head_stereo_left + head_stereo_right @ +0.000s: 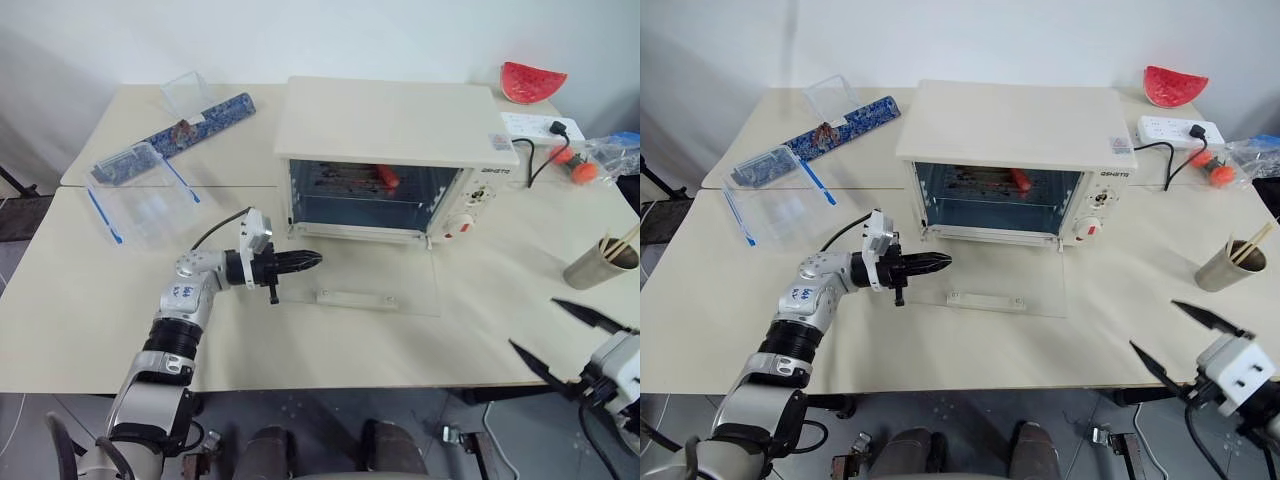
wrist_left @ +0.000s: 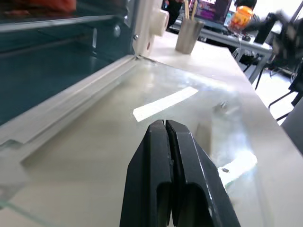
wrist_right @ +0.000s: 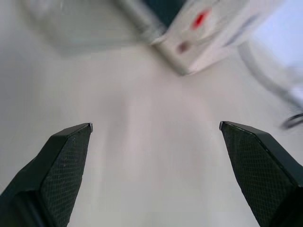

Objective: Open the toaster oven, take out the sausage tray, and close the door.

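A: The left tool, with two black fingers, is closed on nothing; its fingers are pressed together and it hovers just over the left edge of the opened door, the wide glass panel with a cream frame. It points to the right, along the front of the oven. The right tool is fully open and empty, well apart from everything, near the right front corner of the pale table.

B: And where is the tray?

A: The shallow silver metal sausage tray is inside the large cream-white boxy toaster oven, on a rack in the upper part of the chamber. One reddish-orange sausage lies on it, toward the right side.

B: Which way does it lie?

A: Its long axis seems to run left to right, parallel to the oven's opening, so a long edge faces the robot. The door lies flat on the table, with its long cream bar handle also running left to right, at the far end from the hinge.

B: How will it handle?

A: I judge it light and stiff, thin metal. Any grease would make it slippery, and the sausage can roll if the tray tilts. I would pinch the front rim near the middle and pull straight out, keeping it level. The glass door below is fragile, so the tray should not drop onto it.
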Tool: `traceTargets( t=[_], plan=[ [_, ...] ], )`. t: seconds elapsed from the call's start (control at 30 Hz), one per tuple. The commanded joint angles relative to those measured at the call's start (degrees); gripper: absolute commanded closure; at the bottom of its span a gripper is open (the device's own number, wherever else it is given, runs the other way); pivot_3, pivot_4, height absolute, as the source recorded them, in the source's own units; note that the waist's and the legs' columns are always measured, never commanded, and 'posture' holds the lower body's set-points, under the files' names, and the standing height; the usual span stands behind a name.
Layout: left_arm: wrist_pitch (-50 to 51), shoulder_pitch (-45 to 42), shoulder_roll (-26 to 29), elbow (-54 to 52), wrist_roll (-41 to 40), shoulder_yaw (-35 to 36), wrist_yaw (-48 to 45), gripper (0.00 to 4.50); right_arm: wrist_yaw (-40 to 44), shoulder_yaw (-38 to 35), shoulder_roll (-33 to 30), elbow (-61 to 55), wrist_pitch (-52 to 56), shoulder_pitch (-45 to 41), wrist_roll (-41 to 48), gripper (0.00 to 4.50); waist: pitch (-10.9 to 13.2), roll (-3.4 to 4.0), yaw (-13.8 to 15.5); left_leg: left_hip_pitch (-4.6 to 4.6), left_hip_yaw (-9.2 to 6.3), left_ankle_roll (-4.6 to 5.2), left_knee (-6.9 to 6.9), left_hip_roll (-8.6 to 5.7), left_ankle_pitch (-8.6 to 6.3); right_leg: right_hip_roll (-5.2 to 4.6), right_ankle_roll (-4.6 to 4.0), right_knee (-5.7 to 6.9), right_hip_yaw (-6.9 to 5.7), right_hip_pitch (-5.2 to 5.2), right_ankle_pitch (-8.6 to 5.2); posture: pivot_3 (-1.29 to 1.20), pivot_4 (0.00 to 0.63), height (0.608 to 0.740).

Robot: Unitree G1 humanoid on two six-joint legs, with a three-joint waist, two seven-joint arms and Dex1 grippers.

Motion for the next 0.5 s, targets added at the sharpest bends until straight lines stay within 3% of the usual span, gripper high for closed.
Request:
traceTargets(
  t=[0.03, 0.2, 0.33, 0.4, 0.5],
  plan=[
    [-3.3, 1.5, -0.6, -1.5, -2.0, 2.4, -0.6, 4.46, -2.6, 5.1, -1.9, -4.7, 2.1, -9.3, -0.2, 0.00, 0.0, 0.00, -0.2, 0.00, -0.02, -0.01, 0.01, 0.02, 0.00, 0.02, -0.02, 0.00, 0.03, -0.02, 0.01, 0.00, 0.150, 0.740],
    [-4.1, 4.7, 0.5, -4.8, -3.4, 4.8, -0.4, 4.46, -8.2, 21.4, 0.1, -7.2, 11.0, -27.7, -10.3, 0.00, 0.0, 0.01, 0.0, -0.08, 0.01, -0.06, 0.08, 0.09, 0.03, 0.12, -0.05, 0.09, 0.04, -0.13, 0.03, 0.00, 0.150, 0.740],
    [-3.2, 8.2, 2.1, -10.1, -5.6, 7.2, 0.4, 3.53, -12.4, 29.6, 2.1, -6.2, 15.3, -36.0, -19.1, 0.00, 0.0, 0.01, 0.7, -0.24, -0.14, -0.06, 0.08, 0.08, 0.01, 0.12, -0.03, 0.11, -0.07, -0.19, 0.03, 0.00, 0.150, 0.740],
    [-3.5, 13.4, 4.0, -17.3, -9.0, 11.9, 1.7, 3.00, -10.5, 37.6, 4.7, -2.4, 12.7, -41.1, -22.9, 0.00, 0.0, 0.00, 0.6, -0.31, -0.17, -0.05, 0.08, 0.07, 0.00, 0.12, 0.00, 0.08, -0.11, -0.22, 0.05, 0.00, 0.150, 0.740],
    [-1.5, 21.3, 6.7, -26.1, -11.3, 16.2, 4.8, 2.22, -16.8, 44.3, 7.0, 5.9, 8.6, -47.1, -35.0, 0.00, 0.0, 0.00, -0.7, -0.28, -0.11, -0.09, 0.04, 0.11, -0.04, 0.13, 0.01, 0.05, -0.09, -0.26, 0.06, 0.00, 0.150, 0.740]
  ],
)
